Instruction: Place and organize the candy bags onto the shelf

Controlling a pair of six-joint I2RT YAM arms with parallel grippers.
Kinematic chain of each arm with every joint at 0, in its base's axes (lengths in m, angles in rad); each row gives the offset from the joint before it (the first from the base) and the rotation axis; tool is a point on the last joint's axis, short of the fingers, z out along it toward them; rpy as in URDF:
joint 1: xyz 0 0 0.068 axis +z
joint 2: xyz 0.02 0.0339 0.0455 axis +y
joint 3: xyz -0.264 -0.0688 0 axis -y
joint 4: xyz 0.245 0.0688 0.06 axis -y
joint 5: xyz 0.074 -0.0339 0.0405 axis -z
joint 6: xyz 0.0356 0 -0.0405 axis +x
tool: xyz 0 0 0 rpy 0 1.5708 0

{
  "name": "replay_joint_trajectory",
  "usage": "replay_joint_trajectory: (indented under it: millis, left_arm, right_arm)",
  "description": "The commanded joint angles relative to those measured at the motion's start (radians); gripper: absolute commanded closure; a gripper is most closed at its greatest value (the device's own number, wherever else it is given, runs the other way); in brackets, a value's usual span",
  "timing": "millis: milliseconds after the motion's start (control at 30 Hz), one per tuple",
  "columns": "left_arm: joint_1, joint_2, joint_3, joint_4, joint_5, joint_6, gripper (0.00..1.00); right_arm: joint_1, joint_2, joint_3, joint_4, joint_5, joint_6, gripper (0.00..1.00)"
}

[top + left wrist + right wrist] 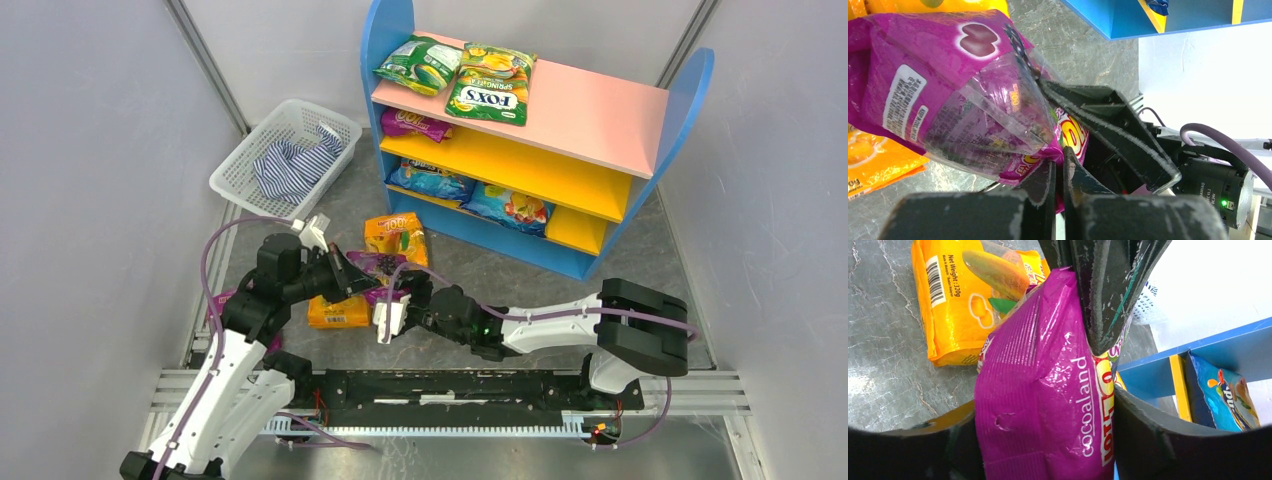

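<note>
A purple candy bag (378,266) (963,100) (1038,365) hangs just above the table between both arms. My left gripper (347,272) (1060,161) is shut on the bag's crimped end. My right gripper (396,300) (1042,407) has its jaws around the other end, and the bag fills the gap and touches both fingers. Two orange candy bags (397,238) (338,312) lie on the table beside it. The shelf (600,112) stands behind, with a green bag (420,62) and a FOX'S bag (492,82) on its pink top.
A second purple bag (415,124) lies on the yellow middle board and two blue bags (430,180) (508,206) on the base. A white mesh basket (250,150) with a striped cloth (295,165) stands at the back left. Grey walls close in both sides.
</note>
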Motion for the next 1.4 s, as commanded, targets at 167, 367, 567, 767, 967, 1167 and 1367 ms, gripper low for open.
replay_joint_trajectory:
  millis: [167, 367, 567, 767, 967, 1167, 1367]
  left_arm:
    - [-0.002, -0.08, 0.102, -0.01, 0.023, 0.01, 0.47]
    - [-0.002, -0.125, 0.223, -0.187, -0.17, 0.09, 0.13]
    - [-0.001, -0.18, 0.303, -0.325, -0.417, 0.165, 0.05]
    - [-0.002, -0.212, 0.282, -0.324, -0.464, 0.189, 0.04]
    - [-0.002, -0.213, 0.265, -0.321, -0.484, 0.228, 0.04]
    - [-0.002, -0.227, 0.225, -0.291, -0.491, 0.262, 0.04]
    - [-0.002, -0.227, 0.208, -0.271, -0.483, 0.288, 0.04]
  right_arm:
    - [-0.005, -0.051, 0.013, 0.013, -0.042, 0.053, 0.55]
    - [-0.005, -0.155, -0.033, -0.038, -0.023, 0.108, 0.65]
    - [-0.006, -0.324, -0.067, -0.171, 0.056, 0.137, 0.65]
    - [-0.005, -0.464, 0.045, -0.424, 0.217, 0.091, 0.66]
    - [-0.006, -0.51, 0.267, -0.676, 0.41, -0.026, 0.7]
    - [-0.033, -0.486, 0.452, -0.788, 0.569, -0.228, 0.7]
    - [-0.203, -0.411, 0.611, -0.929, 0.505, -0.28, 0.73]
